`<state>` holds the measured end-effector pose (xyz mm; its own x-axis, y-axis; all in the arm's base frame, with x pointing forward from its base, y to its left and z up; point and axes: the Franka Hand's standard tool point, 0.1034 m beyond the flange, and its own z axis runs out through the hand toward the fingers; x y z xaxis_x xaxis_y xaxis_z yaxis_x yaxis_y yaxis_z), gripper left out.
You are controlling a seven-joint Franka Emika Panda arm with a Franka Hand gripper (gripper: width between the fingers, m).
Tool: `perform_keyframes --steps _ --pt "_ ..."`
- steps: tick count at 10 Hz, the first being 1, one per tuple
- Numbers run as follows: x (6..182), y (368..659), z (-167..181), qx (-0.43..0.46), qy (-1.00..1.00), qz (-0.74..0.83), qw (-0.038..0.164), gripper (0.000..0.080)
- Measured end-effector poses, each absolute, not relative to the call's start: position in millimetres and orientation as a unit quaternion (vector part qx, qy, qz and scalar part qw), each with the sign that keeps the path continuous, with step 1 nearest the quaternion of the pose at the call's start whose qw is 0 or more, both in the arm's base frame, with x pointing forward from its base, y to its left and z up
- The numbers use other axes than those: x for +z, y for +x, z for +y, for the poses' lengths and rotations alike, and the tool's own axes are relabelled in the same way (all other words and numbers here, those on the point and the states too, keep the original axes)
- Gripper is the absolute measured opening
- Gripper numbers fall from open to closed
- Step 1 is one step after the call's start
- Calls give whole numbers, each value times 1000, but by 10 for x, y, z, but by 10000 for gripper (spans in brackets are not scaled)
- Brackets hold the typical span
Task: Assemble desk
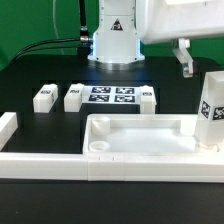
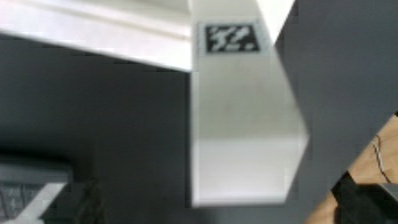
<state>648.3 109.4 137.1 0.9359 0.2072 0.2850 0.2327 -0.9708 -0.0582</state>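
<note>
On the black table (image 1: 22,88), desk top (image 1: 140,138), loose legs (image 1: 45,97), green backdrop (image 1: 20,20) behind, hand (image 1: 184,62), open

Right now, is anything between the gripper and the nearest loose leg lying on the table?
Nothing visible does. The gripper hangs in open air, and that leg lies uncovered beside the marker board.

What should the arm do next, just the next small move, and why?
Probably lower the gripper onto the upright leg and close on it. That leg stands at the exterior view's right end of the top. The gripper hangs close above it, apparently empty, and the wrist view shows the leg near.
</note>
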Motion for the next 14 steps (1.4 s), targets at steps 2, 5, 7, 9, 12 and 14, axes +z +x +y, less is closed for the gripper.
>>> perform_keyframes --steps 2,5,7,9,12,14 --pt "1334 6503 1048 -75 -991 -104 47 649" --pt "1281 6459 1094 31 -993 -103 57 649" --pt "1273 6436 1121 103 -987 -109 63 649" --pt "1275 6532 1106 80 -988 -117 64 649" --pt "1261 6533 1087 80 -987 -127 65 386" --pt "1258 6534 1076 80 -987 -121 64 289"
